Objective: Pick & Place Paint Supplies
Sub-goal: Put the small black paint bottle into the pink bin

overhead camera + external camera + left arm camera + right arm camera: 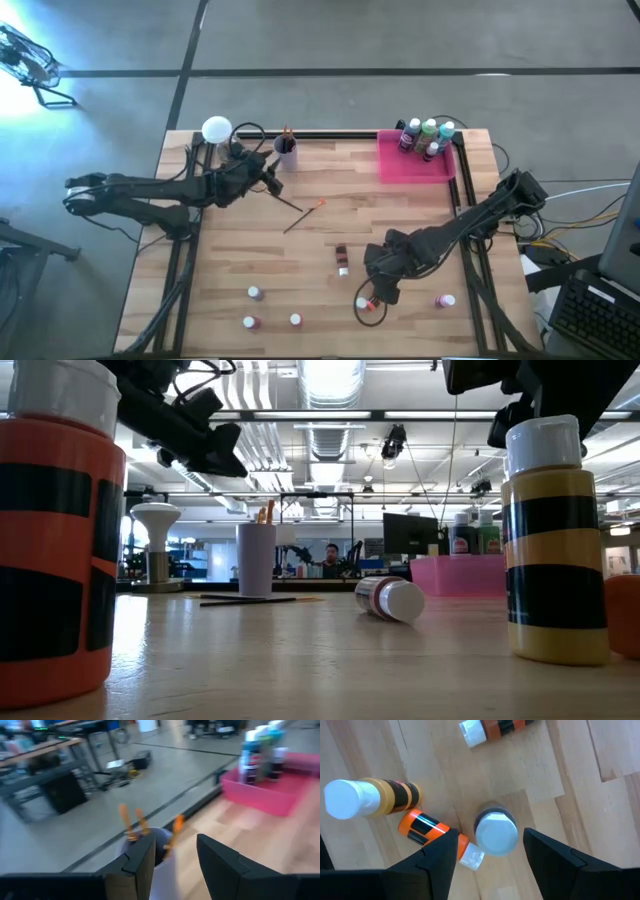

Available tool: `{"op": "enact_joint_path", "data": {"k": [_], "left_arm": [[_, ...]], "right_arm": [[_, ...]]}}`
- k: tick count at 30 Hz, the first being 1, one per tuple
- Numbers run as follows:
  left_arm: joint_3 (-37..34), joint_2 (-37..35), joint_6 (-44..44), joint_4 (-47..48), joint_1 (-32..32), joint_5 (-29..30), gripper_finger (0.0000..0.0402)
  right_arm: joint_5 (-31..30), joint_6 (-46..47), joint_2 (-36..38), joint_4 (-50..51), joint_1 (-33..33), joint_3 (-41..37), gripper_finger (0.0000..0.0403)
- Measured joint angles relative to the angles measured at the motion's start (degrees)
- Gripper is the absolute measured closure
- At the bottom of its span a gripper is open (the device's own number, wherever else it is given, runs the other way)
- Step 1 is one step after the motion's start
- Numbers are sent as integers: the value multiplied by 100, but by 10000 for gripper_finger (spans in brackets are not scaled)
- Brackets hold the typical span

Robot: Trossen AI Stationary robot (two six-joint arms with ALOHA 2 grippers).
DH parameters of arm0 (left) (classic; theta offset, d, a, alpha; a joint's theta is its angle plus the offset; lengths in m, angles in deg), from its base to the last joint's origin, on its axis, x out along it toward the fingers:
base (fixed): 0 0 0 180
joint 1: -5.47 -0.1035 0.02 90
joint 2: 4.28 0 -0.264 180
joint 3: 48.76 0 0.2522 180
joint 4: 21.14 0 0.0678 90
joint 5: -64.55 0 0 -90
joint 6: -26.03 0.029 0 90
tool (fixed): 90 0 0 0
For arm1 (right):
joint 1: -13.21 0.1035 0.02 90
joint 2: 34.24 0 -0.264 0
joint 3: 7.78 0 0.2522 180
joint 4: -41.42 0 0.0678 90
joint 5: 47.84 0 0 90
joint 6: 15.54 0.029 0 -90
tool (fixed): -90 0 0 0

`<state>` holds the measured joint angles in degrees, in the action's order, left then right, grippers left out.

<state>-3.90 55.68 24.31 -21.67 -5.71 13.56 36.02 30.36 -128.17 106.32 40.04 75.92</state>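
Item: small white-capped bottle (pixel 495 834), upright on the bench (pixel 320 180) at its near right, directly under the right pincer (pixel 490 851), whose fingers stand apart on either side of the cap, not yet touching. Handling, by judgement: light, rigid plastic, smooth and somewhat slippery; take hold across the body just below the cap. An orange bottle (pixel 427 829) lying close beside could be nudged. Left pincer (pixel 175 857), fingers apart and empty, hovers by the lilac cup (pixel 286 156) of brushes. Body colour hidden beneath the cap, possibly dark.
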Motion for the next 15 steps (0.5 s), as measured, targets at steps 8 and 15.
{"op": "enact_joint_path", "data": {"k": [8,15], "left_arm": [[-46,0,146,131,0,780,250],[-46,0,184,162,2,783,250]], "right_arm": [[-31,6,0,-66,-42,-155,170],[-51,19,-2,-261,-113,-390,157]]}}
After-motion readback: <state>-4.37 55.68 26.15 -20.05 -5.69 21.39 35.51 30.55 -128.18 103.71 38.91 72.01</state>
